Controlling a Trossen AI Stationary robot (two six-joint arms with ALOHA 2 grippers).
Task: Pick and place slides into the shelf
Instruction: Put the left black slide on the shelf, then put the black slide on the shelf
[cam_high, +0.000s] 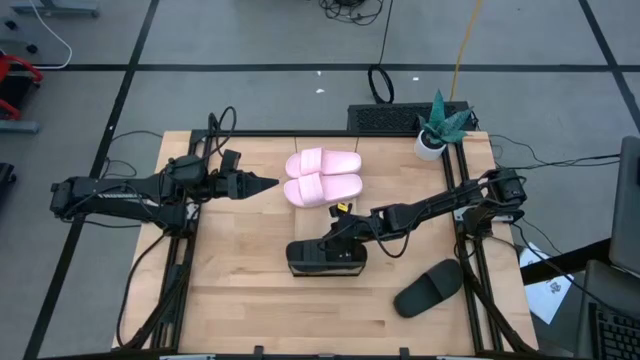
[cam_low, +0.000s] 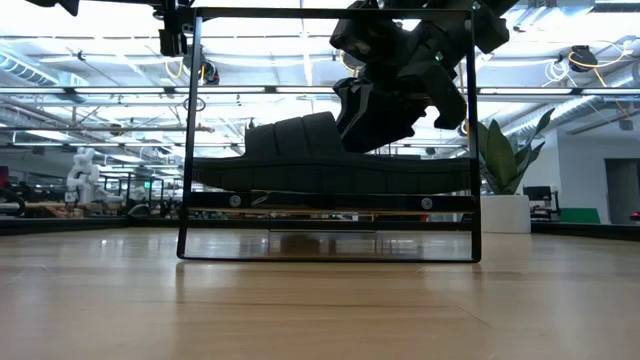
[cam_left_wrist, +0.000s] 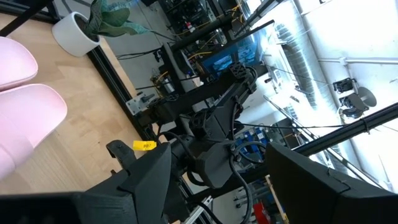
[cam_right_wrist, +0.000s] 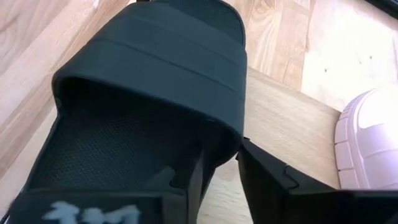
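One black slide lies flat on the near end of the light wood shelf, crosswise, behind the shelf's black wire end frame. My right gripper is down on it, letting go of its strap. The pink pair lies side by side on its soles on the shelf's far part. The second black slide rests on the table toward the near right corner. My left gripper hangs open above the table, left of the pink pair and pointing at it, touching nothing. My right gripper is letting go of the black slide's wide strap at its side edge. One finger is under the strap and the other finger is outside it. It comes down slanting from the table's right. The sole lies flat on the shelf plank.
A potted plant in a white pot stands at the table's far right corner. Black rails run along the left and right table edges. Bare wood lies left of the shelf and along the near edge.
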